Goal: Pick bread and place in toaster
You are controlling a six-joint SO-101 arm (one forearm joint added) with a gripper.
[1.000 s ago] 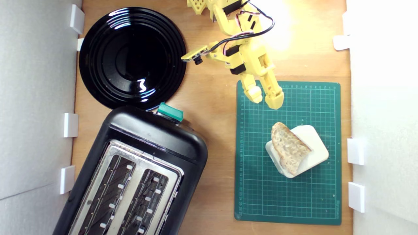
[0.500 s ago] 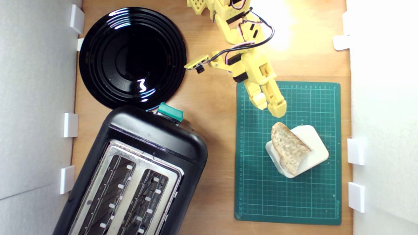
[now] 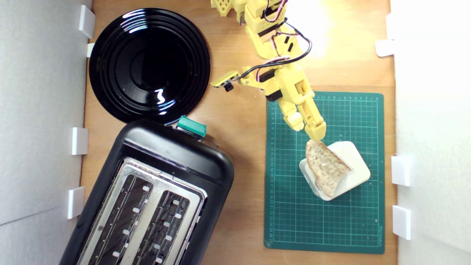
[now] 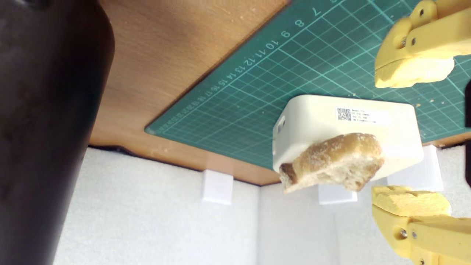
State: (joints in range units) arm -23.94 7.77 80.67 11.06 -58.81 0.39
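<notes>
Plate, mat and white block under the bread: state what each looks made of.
Plate: glossy black, probably glazed ceramic or glass; sharp mirror highlights on concentric rings.
Mat: matte green, likely rubbery vinyl; printed grid and numbers.
White block: smooth cream, apparently moulded plastic; rounded corners, printed label.

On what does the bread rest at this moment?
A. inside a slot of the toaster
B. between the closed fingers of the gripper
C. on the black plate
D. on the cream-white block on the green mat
D. The bread leans on the block, which lies on the mat; the open gripper has not grasped it yet.
</notes>
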